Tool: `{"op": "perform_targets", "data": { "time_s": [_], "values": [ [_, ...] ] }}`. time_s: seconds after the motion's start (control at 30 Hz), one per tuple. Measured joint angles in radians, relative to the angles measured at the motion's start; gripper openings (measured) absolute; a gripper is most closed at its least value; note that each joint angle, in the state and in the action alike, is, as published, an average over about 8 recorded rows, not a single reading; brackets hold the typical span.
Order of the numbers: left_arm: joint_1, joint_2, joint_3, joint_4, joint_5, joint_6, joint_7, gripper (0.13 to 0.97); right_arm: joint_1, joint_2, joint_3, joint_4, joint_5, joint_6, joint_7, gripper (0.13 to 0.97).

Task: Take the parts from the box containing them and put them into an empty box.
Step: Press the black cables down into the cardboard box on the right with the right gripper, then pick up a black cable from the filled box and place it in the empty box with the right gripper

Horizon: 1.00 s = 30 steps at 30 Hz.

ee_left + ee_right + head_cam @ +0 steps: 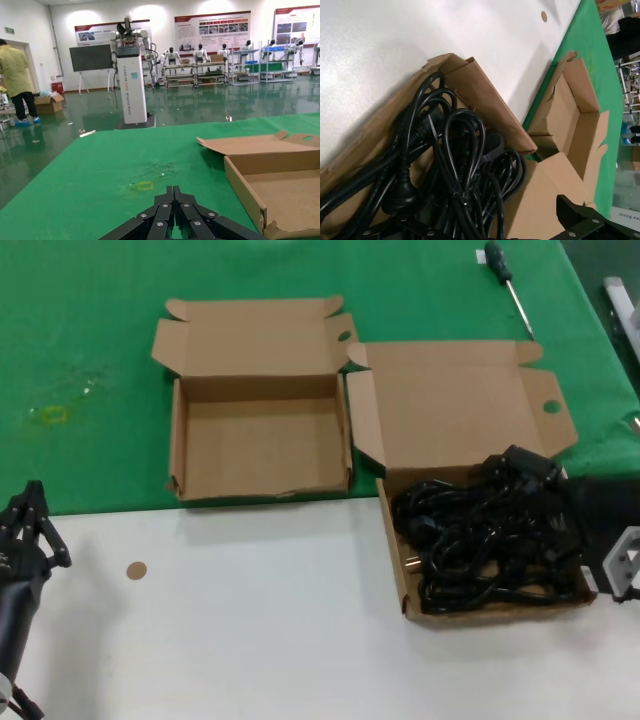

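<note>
The black coiled power cords point(480, 540) lie piled in the wider cardboard box point(400, 580) at the right, whose tall lid point(450, 405) is open. They fill the lower left of the right wrist view point(455, 165). My right gripper point(525, 495) is down at the box's right side, open wide, with its fingers point(577, 215) astride the cords. The smaller empty box point(178, 440) stands to the left with bare floor; its wall shows in the left wrist view point(242, 192). My left gripper point(30, 502) is shut and empty point(174, 192), parked at the near left.
A black-handled screwdriver point(505, 275) lies on the green cloth point(80, 340) at the far right. A white object point(620, 300) sits at the right edge. A small brown disc point(136, 569) lies on the white table point(250, 630).
</note>
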Motion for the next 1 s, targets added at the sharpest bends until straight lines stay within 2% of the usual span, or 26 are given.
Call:
{"op": "perform_targets", "data": {
  "time_s": [0.13,0.4,0.97,1.0],
  "values": [
    [0.000,0.000,0.000,0.000,0.000,0.000,0.000,0.152,-0.003,-0.003,-0.004,-0.003,-0.003,0.007,0.001,0.901],
    [0.000,0.000,0.000,0.000,0.000,0.000,0.000,0.152,0.006,-0.009,-0.012,-0.011,-0.014,0.021,0.005,0.769],
    [0.000,0.000,0.000,0.000,0.000,0.000,0.000,0.152,0.007,-0.002,-0.020,-0.015,-0.019,0.028,0.025,0.358],
    [0.000,0.000,0.000,0.000,0.000,0.000,0.000,0.152,0.007,-0.002,-0.020,-0.016,-0.019,0.028,0.027,0.358]
  ]
}}
